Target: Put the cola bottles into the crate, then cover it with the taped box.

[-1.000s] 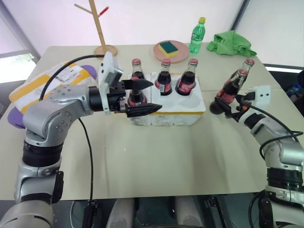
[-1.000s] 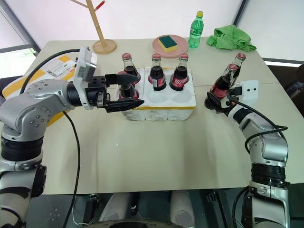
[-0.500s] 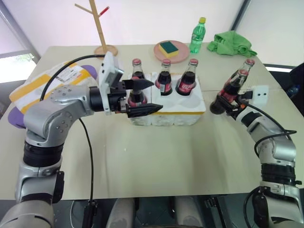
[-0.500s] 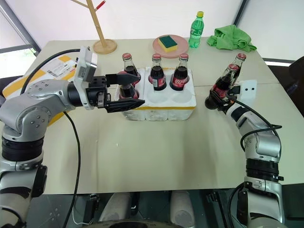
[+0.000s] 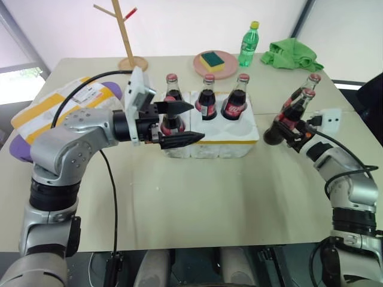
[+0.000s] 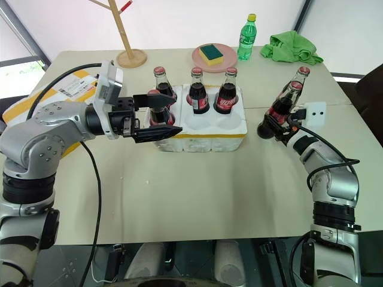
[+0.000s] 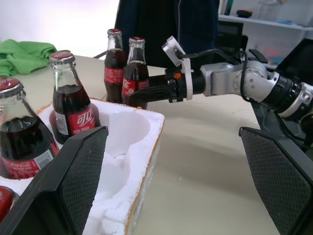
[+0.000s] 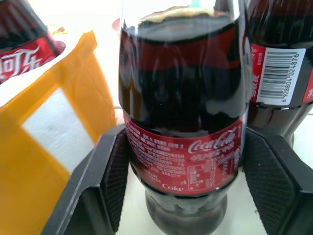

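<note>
Right wrist view: your right jaws (image 8: pixel 183 196) have just closed on a cola bottle (image 8: pixel 183 98); left jaws (image 5: pixel 187 122) wide open, empty; lift next.

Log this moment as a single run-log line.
left gripper: open, at crate | right gripper: shut on cola bottle | crate: four bottles in | taped box: not yet placed

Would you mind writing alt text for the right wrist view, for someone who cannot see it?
Close-up of a cola bottle with a red label, gripped between the right gripper's two black fingers. A second cola bottle stands close behind it, and the crate, white foam with yellow tape, sits to one side holding another bottle.
</note>
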Robot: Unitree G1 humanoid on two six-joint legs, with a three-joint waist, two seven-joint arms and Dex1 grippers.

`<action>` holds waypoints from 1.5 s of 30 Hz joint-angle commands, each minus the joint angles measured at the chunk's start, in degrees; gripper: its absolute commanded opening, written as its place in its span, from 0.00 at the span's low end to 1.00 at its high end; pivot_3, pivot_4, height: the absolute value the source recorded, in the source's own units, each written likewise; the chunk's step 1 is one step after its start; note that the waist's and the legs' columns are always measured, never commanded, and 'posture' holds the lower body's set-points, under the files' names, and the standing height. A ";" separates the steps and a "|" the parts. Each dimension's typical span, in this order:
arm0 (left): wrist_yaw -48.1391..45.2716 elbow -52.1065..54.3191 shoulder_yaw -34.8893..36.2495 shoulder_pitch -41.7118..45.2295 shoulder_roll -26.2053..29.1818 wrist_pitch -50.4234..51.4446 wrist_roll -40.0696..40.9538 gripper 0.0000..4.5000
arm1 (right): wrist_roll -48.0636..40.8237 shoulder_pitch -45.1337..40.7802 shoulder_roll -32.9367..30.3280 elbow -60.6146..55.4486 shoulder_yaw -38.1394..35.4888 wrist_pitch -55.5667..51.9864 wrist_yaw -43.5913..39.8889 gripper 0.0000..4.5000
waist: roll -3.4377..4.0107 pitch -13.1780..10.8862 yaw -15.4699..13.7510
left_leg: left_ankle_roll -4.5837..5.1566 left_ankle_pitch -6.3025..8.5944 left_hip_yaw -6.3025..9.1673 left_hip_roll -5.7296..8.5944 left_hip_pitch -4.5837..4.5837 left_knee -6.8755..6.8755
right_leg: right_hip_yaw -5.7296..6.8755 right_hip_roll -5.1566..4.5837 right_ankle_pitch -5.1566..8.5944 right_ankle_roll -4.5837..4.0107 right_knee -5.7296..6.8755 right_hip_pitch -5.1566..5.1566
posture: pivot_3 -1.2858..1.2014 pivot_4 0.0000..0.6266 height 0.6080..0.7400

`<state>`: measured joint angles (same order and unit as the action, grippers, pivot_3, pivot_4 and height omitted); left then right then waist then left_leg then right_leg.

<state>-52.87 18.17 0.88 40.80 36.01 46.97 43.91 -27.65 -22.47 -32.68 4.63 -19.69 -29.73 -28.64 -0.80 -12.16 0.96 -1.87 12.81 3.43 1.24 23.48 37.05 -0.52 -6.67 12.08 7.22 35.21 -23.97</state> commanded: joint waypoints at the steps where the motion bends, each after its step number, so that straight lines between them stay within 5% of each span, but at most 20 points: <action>1: -0.45 0.55 0.21 0.25 0.07 -1.54 -0.43 1.00 | -3.25 -1.10 -3.55 -7.06 -4.22 -0.12 -1.88 0.60 | 0.01 -0.01 0.00 | 0.00 0.00 0.00 0.00 0.00 0.00 | 0.00 0.00 0.00 0.00 0.00 0.00 | 0.52 0.24 1.00; 12: -1.52 0.31 1.07 -0.39 0.95 -1.77 -0.51 1.00 | -17.55 -3.73 -12.18 -18.91 -6.50 -10.50 -11.75 0.60 | 0.03 -0.02 0.07 | 0.01 0.00 0.00 -0.01 0.02 -0.02 | -0.01 0.00 0.01 0.00 -0.02 -0.02 | 0.52 0.24 1.00; 19: -1.21 2.35 2.97 -2.32 3.72 -0.37 0.89 1.00 | -23.55 -14.01 -11.24 -18.69 -2.81 -14.78 -12.06 0.60 | 0.03 -0.03 -0.04 | 0.01 0.01 -0.01 -0.03 0.04 -0.03 | -0.01 0.01 0.01 -0.02 -0.02 -0.06 | 0.52 0.24 1.00; 29: 2.32 5.35 5.75 -3.83 5.66 1.35 3.03 1.00 | -14.82 -20.49 -3.35 -13.00 11.25 -10.37 -13.96 0.60 | 0.02 -0.04 -0.26 | 0.01 0.01 -0.01 -0.02 0.12 -0.02 | -0.01 0.00 0.00 -0.01 -0.04 -0.13 | 0.52 0.24 1.00; 45: 5.28 7.10 6.90 -5.11 6.81 2.08 5.19 1.00 | -4.02 -20.82 2.17 -5.40 20.80 -3.07 -21.05 0.60 | 0.02 -0.04 0.06 | 0.00 0.00 0.00 -0.02 0.34 0.00 | -0.01 0.03 -0.11 0.17 0.01 -0.41 | 0.52 0.24 1.00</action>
<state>-47.81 23.75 5.97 34.94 42.20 49.47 48.18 -32.04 -41.38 -30.31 0.50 2.25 -35.84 -48.40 -0.78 -12.20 1.02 -1.87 12.81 3.43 1.23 23.83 37.05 -0.53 -6.64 11.98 7.39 35.21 -24.37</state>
